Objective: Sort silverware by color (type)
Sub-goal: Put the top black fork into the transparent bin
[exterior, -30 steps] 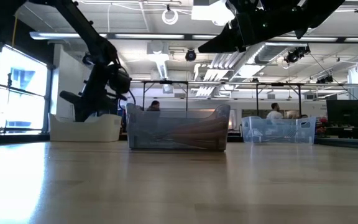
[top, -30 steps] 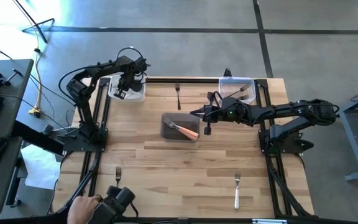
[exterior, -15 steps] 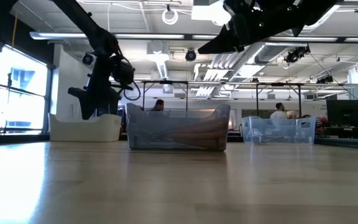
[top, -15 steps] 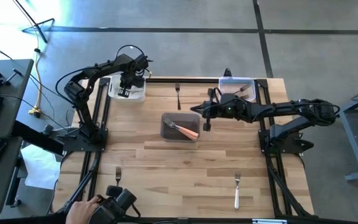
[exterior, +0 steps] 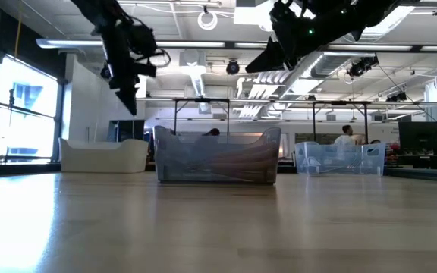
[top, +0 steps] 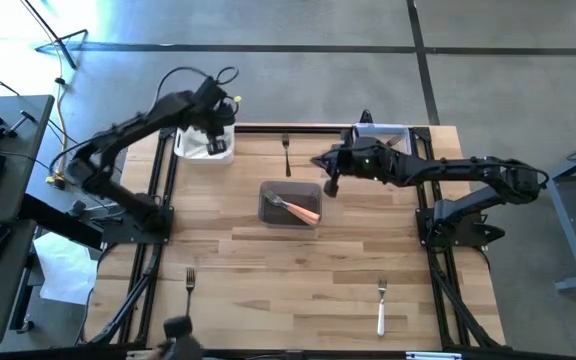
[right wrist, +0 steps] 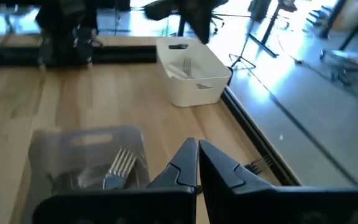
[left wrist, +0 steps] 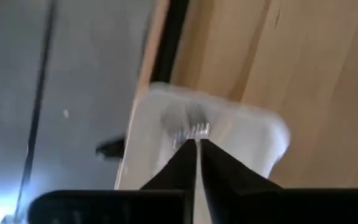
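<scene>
On table: three loose forks (top: 381, 306)

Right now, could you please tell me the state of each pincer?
Left pincer: closed, empty, above the white tub.
Right pincer: closed, empty, near the grey tub.

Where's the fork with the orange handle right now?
In the high view, the orange-handled fork lies inside the grey tub at the table's middle, just below and left of the right gripper.
</scene>
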Available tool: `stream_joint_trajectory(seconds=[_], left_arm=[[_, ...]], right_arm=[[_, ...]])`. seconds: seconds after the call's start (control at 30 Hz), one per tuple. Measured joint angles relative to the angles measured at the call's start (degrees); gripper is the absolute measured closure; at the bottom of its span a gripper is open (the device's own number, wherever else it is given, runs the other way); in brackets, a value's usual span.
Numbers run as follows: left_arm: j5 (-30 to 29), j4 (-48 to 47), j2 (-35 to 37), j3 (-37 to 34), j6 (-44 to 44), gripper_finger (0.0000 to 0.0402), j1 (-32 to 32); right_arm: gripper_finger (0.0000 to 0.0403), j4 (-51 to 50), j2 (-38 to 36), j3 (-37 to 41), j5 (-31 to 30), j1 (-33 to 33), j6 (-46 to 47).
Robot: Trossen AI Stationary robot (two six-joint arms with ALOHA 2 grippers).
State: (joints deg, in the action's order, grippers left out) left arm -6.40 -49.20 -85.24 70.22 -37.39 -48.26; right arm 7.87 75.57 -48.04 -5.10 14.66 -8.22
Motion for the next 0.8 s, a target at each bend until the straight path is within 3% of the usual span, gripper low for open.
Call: stream_joint_trajectory(seconds=[0.13, 0.23, 0.57, 0.8], left_arm=[[1.5, 14.9, 8.8, -11.5, 8.7, 0.0393, 4.8], [1.5, 28.3, 14.2, -21.3, 16.4, 0.0398, 8.6], [1.5, 74.8, 24.7, -47.4, 35.9, 0.0401, 14.7], [1.3, 96.1, 26.4, -58.8, 39.3, 0.0401, 13.9]], right_arm=[[0.0403, -1.5, 1.6, -2.7, 0.2, 1.3, 5.6], [0.0403, -7.7, 6.0, -8.9, 0.2, 2.8, 10.5], [0.0402, -33.9, 28.9, -40.2, 0.1, 9.1, 24.0], [0.0402, -47.8, 43.9, -58.8, -0.7, 9.7, 29.7]])
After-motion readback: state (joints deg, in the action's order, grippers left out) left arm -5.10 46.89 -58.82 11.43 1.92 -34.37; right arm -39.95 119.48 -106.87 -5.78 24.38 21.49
